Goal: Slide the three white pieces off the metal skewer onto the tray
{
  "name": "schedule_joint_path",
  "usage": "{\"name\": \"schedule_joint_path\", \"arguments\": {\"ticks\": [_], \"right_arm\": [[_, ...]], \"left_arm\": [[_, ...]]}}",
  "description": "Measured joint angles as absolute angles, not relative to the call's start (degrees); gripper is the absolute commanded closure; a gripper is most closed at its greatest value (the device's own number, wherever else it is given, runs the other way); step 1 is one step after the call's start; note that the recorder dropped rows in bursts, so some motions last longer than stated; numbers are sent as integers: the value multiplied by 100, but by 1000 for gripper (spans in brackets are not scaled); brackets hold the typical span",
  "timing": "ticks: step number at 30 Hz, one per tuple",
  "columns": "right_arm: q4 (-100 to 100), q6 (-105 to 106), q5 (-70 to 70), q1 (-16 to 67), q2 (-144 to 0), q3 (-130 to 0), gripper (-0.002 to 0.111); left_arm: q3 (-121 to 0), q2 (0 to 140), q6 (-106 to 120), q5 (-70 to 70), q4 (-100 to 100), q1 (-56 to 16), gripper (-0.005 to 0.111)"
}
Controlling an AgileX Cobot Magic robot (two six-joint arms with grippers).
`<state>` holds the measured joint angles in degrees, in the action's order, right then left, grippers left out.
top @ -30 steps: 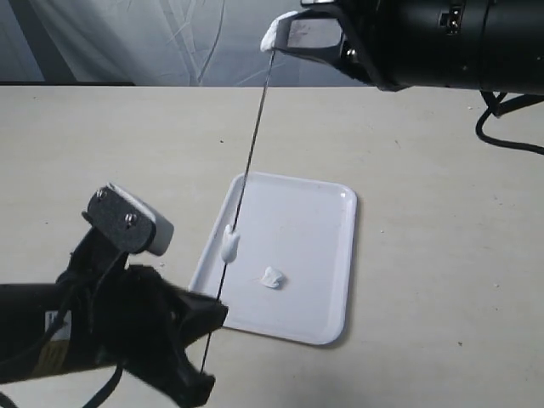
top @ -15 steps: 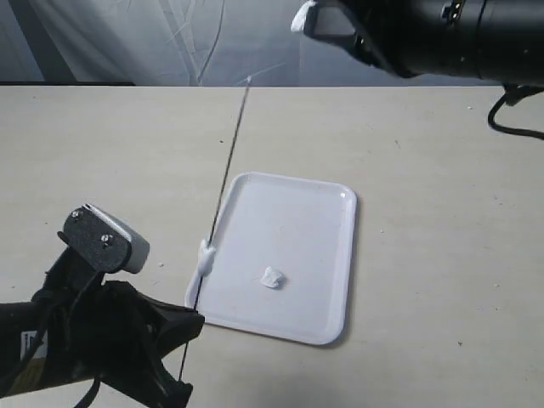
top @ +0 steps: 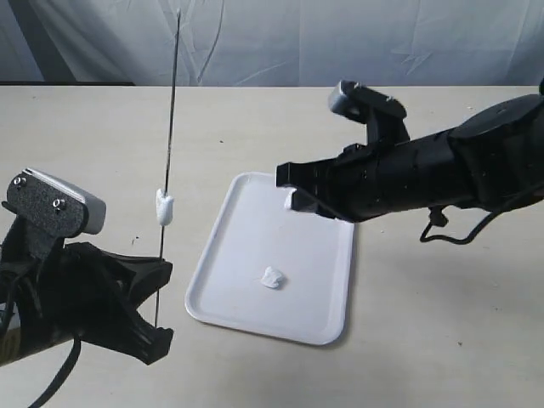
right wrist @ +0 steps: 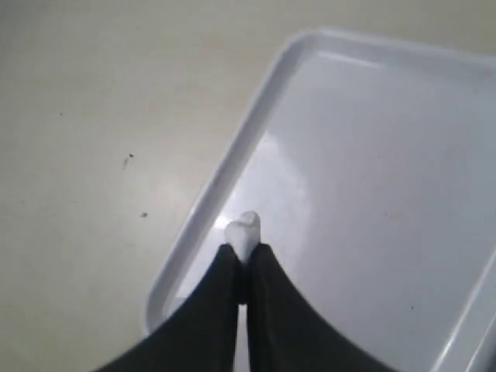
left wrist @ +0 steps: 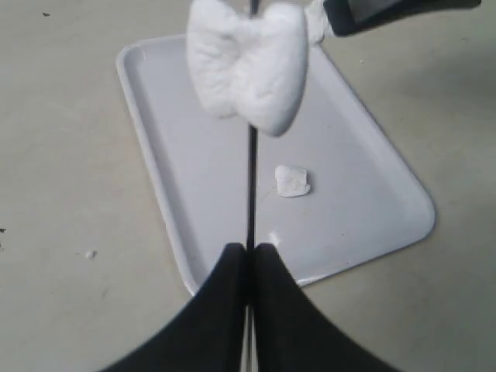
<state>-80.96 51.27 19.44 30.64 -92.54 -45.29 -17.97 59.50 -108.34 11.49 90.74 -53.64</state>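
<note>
Beige tabletop (top: 425, 340): skewer (top: 171, 127) now upright, shifted left of the tray (top: 327, 246).
Left gripper (left wrist: 249, 249) pinches its base, one piece (top: 164, 206) threaded; right gripper (right wrist: 243, 249), lowered over the tray, clamps a second piece (right wrist: 245, 226); third piece (top: 272, 277) lies inside.

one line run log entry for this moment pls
left end effector: shut on metal skewer, upright | right end effector: shut on white piece over tray | second piece: on skewer | third piece: on tray
</note>
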Motion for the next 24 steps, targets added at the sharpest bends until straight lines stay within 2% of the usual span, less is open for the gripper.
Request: {"name": "schedule_joint_path", "arguments": {"ticks": [3,10,13,24], "right_arm": [[-8117,5127,1993,3064,-9625,-4529,107],[-8248,5127,2091,3064,-10059,-4529,70],[-8310,5127,2303,3064,-10067,-4529,61],[-8478,5615,4041,3064,-9418,-4643,60]], "left_arm": [[-1763,6004,-10597,1186,8953,-5364,107],[-1759,6538,-10324,1314,8817,-5364,107],[-1759,6706,-10301,1410,8817,-5364,107],[-1836,6916,-10301,1216,8726,-4927,107]]}}
